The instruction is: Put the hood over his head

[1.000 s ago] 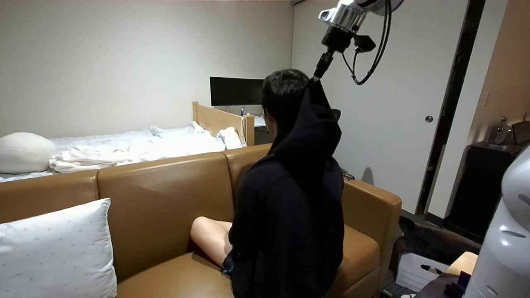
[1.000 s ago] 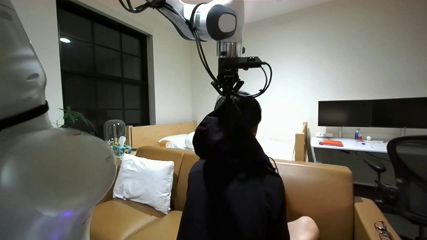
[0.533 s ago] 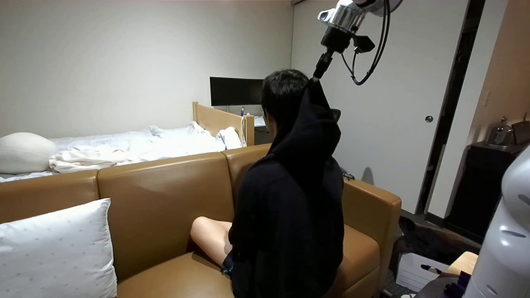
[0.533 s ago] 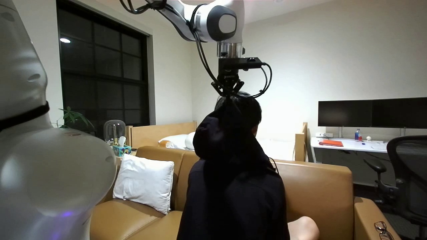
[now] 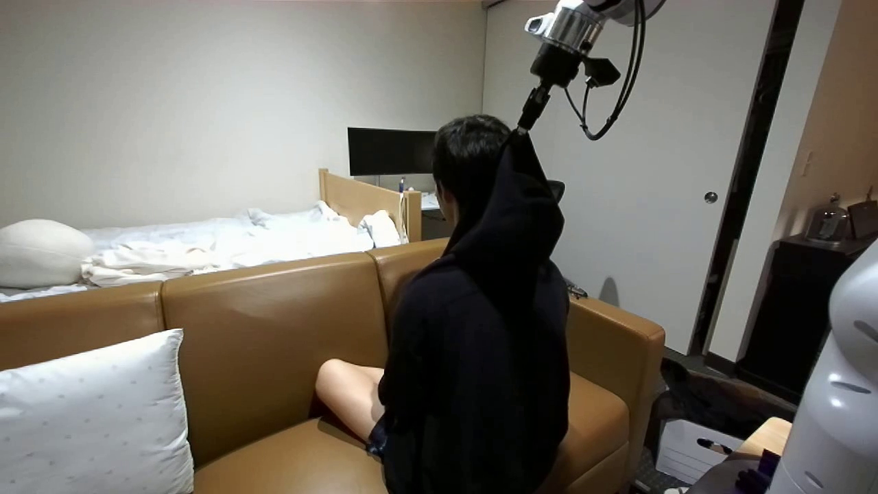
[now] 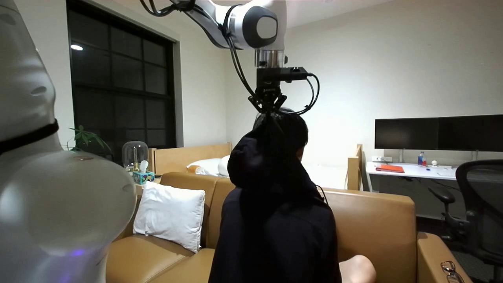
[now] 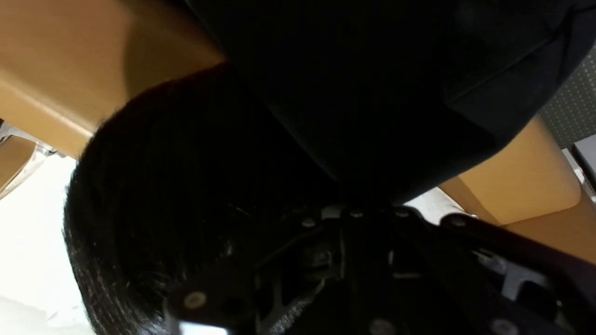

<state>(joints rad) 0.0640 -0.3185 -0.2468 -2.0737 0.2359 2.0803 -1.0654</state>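
Pinching a black hood (image 5: 518, 213) by its peak in the gripper (image 5: 523, 130).
Drawn to a point behind the head (image 5: 470, 154) of a person (image 5: 480, 363) on a tan sofa (image 5: 274, 329), leaving the top uncovered.

Furnished with a tan sofa (image 5: 274, 315), a bed (image 5: 363, 197) and a white table (image 6: 414, 172)
Has a white pillow (image 6: 169, 214) leaning on the sofa's backrest (image 6: 369, 214) and eyeglasses (image 6: 451, 271) lying on an armrest (image 6: 430, 255). Behind the backrest, shows pale bedding (image 5: 206, 237) on the bed. In an exterior view, includes dark monitors (image 6: 406, 133) above the table, a red item (image 6: 390, 168) on it, a black chair (image 6: 483, 208) nearby, plus a tissue box (image 6: 143, 177) just beside a glass dome (image 6: 134, 151), a plant (image 6: 86, 137) and a dark-paned window (image 6: 123, 78).
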